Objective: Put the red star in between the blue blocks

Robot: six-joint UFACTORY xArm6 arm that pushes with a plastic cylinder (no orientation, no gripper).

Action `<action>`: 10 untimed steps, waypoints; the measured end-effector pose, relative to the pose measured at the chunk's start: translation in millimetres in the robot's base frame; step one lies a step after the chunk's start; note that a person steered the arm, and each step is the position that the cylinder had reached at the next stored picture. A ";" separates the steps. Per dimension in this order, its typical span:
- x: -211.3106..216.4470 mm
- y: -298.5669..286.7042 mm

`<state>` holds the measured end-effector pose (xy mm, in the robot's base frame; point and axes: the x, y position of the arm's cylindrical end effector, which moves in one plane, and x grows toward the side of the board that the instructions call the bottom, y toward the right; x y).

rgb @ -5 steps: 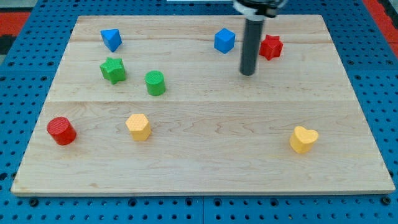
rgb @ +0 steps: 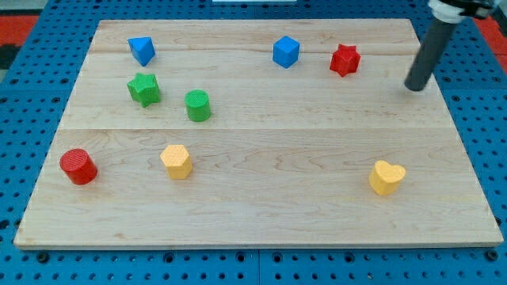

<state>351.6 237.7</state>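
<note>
A pale wooden table [rgb: 261, 198] sits on a blue pegboard, seen from above and slightly in front. The arm carries no gripper, so there is nothing to open or close; it ends in a dark rod. My tip [rgb: 414, 88] rests on the table near the view's right edge, to the right of the red star [rgb: 344, 59] and a little lower, clearly apart from it.

The red star lies near the view's top, right of centre. A blue cube [rgb: 286, 51] sits just to its left, with a gap between them. The other blue block [rgb: 141, 50], roughly wedge-shaped, is far off at the view's top left. The star is therefore outside the pair, not between them.

The tip's place on the star's far side from the blue blocks probably sets up a leftward push, though the cube stands in that line and would need skirting.

Elsewhere: a green star [rgb: 143, 88], green cylinder [rgb: 198, 104], red cylinder [rgb: 78, 166], yellow block [rgb: 176, 161] and yellow heart [rgb: 386, 176].
</note>
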 end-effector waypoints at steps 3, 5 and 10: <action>-53.5 -67.5; -57.9 -151.6; -59.0 -335.5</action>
